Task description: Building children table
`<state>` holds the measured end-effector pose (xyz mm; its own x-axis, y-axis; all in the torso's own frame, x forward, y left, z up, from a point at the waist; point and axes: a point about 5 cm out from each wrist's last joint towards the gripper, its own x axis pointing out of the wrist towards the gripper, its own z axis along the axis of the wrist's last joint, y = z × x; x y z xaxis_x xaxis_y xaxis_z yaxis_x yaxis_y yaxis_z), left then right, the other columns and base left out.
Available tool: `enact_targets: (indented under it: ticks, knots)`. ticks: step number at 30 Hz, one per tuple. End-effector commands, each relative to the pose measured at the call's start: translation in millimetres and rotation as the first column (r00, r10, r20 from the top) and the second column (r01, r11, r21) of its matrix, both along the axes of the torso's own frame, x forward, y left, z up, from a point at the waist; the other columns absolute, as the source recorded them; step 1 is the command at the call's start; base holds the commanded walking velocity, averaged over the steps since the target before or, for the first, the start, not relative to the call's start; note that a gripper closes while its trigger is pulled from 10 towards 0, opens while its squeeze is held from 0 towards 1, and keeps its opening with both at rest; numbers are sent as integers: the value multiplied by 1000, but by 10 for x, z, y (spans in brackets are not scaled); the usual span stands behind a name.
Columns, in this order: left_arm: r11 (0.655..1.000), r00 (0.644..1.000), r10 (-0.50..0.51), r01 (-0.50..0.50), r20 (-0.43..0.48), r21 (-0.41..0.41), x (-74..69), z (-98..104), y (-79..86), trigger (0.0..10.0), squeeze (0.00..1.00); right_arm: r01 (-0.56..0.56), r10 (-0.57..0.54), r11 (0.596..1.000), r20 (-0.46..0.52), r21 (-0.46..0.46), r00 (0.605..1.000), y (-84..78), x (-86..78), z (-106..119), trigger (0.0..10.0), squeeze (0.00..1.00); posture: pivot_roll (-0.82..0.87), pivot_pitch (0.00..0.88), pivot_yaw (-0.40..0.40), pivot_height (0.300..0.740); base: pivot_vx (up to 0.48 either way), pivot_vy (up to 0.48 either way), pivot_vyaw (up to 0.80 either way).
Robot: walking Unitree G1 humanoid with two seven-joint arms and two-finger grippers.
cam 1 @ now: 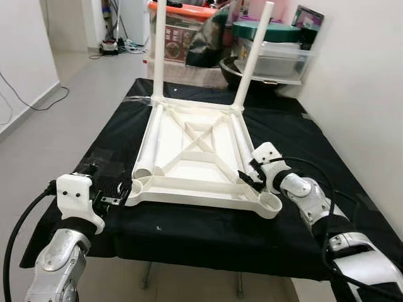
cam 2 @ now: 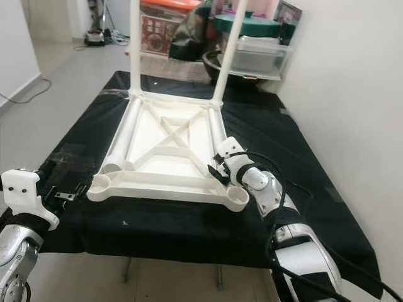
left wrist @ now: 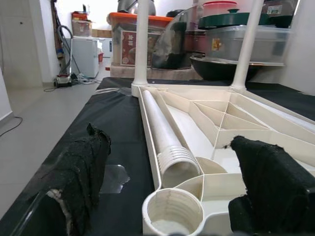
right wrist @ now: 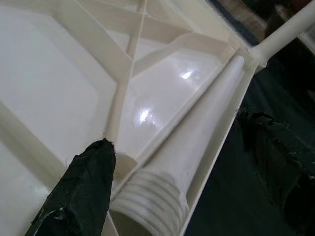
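A black cloth-covered work table [cam 1: 296, 132] spans the scene, backed by stacked plastic storage bins [cam 1: 271, 50] against the wall. On it lies the white plastic children's tabletop [cam 1: 195, 151], turned underside up so its ribbing and corner sockets face the robot. Two white plastic legs already stand screwed into the far corners, the far left leg [cam 1: 158, 47] and the far right leg [cam 1: 255, 53], both upright.

Two more white threaded legs lie loose inside the tray of the underside, probably parked there to keep from rolling off: the left loose leg [left wrist: 160, 128] along the left rib and the right loose leg [right wrist: 197, 147] along the right rib, threaded ends toward the robot. The near left socket [left wrist: 172, 214] and the near right socket [cam 1: 269, 202] are still empty, so the job looks about half done.

The right gripper [right wrist: 182, 167] hovers over the right loose leg, fingers spread on either side of its threaded end, apparently lining up to pinch it. The left gripper [left wrist: 172, 182] waits at the near left corner, fingers wide apart and holding nothing, framing the empty socket.
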<state>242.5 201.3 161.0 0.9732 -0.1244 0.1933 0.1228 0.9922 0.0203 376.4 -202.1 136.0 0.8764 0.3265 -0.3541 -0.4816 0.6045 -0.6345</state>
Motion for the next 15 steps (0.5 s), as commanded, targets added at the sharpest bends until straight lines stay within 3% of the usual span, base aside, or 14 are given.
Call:
enact_targets:
  ticks: [1, 15]
  knots:
    - [1000, 1000, -13, 13, -3, -12, 4, -20, -33, 10000, 0, -2, -2, 998, -55, -65, 999, -119, -4, 10, 10000, 0, 123, 0, -128, 740, 0, 0, 0]
    - [1000, 1000, -7, 7, 3, -10, 9, -7, -25, 10000, 0, -18, -2, 984, -112, -178, 994, -277, -2, 58, 10000, 0, 123, 0, -132, 740, 0, 0, 0]
